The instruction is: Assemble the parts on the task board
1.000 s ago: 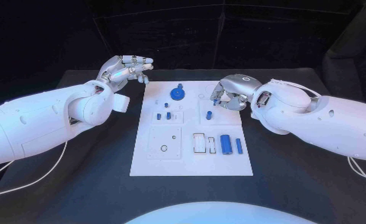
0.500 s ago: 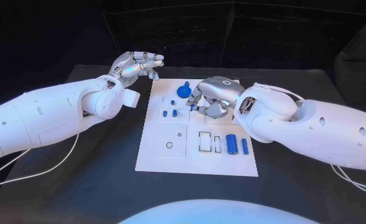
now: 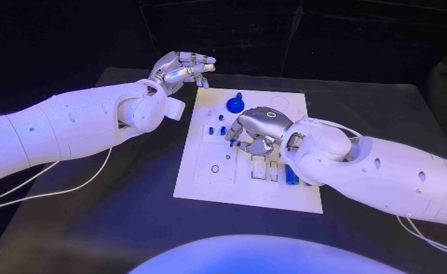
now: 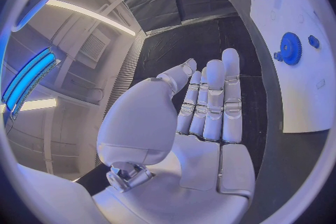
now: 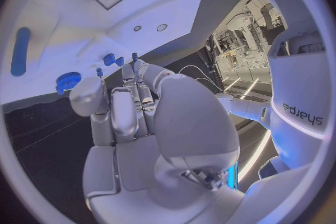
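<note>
Right hand (image 3: 256, 133) over task board (image 3: 214, 183), grip hidden in head view; wrist view: fingers curled, holding a small blue part. Left hand (image 3: 183, 67) open, off-board

I record that the right hand (image 3: 256, 133) has travelled from the task board's (image 3: 210, 183) right edge to its middle, now over the small blue parts (image 3: 216, 130); the left hand (image 3: 183, 68) stays off the far-left corner, empty
</note>
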You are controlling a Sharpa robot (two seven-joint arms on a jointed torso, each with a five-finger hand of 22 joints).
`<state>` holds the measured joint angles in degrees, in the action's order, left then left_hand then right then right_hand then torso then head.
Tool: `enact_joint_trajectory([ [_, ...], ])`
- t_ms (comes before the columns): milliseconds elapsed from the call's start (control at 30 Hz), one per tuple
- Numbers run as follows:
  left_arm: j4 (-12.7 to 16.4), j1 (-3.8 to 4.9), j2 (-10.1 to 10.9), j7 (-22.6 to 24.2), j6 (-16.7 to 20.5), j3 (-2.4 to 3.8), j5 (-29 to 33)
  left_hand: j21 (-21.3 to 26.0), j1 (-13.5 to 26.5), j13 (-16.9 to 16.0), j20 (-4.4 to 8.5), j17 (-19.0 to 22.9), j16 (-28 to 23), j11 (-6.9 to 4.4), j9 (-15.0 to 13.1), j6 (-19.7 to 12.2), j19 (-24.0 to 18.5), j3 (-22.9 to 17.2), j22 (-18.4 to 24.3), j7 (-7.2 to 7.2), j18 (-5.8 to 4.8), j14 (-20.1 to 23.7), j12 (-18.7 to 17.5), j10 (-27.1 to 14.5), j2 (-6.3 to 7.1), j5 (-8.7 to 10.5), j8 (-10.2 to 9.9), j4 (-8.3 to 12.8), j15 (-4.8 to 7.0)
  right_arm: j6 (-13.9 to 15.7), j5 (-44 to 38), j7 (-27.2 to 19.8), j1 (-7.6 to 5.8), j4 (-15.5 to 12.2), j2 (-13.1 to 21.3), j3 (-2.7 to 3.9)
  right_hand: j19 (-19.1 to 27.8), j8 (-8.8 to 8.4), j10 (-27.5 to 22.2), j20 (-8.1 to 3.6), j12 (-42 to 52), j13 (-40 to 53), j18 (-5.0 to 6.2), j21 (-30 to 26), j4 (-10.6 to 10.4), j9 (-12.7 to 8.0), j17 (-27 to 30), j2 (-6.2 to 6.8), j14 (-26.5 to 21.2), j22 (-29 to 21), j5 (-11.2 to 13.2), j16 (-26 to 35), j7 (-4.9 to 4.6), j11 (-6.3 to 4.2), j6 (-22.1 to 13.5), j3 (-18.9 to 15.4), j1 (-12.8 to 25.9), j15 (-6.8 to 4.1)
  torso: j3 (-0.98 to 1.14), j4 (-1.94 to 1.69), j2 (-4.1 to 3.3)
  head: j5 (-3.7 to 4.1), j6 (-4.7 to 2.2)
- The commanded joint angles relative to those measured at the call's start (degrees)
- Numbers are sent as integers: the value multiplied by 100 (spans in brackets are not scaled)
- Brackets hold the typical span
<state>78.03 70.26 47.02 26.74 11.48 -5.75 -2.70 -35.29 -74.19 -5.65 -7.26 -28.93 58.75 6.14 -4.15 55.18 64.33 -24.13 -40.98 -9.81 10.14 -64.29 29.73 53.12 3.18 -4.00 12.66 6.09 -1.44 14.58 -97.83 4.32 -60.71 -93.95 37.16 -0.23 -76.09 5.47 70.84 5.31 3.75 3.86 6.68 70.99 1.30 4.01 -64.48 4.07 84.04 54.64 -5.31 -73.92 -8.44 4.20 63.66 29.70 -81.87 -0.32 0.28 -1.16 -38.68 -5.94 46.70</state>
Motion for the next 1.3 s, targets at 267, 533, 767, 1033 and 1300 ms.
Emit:
enact_joint_trajectory([
  [267,-21,16,-51,43,7,5,21,21,-38,1,2,4,35,2,-6,32,25,-4,6,-11,35,33,28,-22,1,20,34,29,-7,-66,-256,-166,152,168,-172,6,-33,-7,-16,-2,-22,-4,-15,30,15,5,-21,13,173,14,6,-38,-28,29,17,49,62,-21,4,3,-7,-195,111],
  [533,-26,17,-73,39,4,5,21,22,-55,2,3,10,39,4,-6,29,26,-3,6,-14,35,39,36,-32,-6,19,39,40,-9,-132,-326,-163,196,243,-230,-14,-34,-14,-26,-2,-22,-4,-16,33,25,4,-25,21,174,17,3,-42,-32,33,10,56,68,-19,-3,-7,-4,-248,155],
  [767,-26,17,-81,38,-2,5,21,22,-55,2,3,10,39,4,-6,29,26,-3,6,-14,35,39,36,-32,-6,19,39,40,-9,-160,-364,-153,203,275,-246,-64,-38,-16,-28,-2,-22,-4,-18,39,25,4,-36,24,176,29,3,-50,-34,34,9,56,74,-18,1,-2,0,-288,182],
  [1033,-32,18,-87,33,-11,5,21,22,-55,2,3,10,39,4,-6,29,26,-3,6,-14,35,39,36,-32,-6,19,39,40,-9,-212,-388,-104,205,339,-291,-75,-38,-17,-30,-1,-21,-4,-18,39,26,4,-41,27,177,29,3,-54,-35,35,9,57,80,-17,-1,3,2,-284,209],
  [1300,-40,18,-89,28,-12,5,21,23,-56,3,2,14,41,7,-5,25,26,3,7,-17,34,43,41,-40,-6,18,41,43,-11,-300,-392,-81,205,384,-336,-92,-37,-18,-30,-1,-20,-4,-18,38,27,4,-30,25,175,26,1,-48,-35,36,8,59,84,-17,3,4,2,-294,224],
])
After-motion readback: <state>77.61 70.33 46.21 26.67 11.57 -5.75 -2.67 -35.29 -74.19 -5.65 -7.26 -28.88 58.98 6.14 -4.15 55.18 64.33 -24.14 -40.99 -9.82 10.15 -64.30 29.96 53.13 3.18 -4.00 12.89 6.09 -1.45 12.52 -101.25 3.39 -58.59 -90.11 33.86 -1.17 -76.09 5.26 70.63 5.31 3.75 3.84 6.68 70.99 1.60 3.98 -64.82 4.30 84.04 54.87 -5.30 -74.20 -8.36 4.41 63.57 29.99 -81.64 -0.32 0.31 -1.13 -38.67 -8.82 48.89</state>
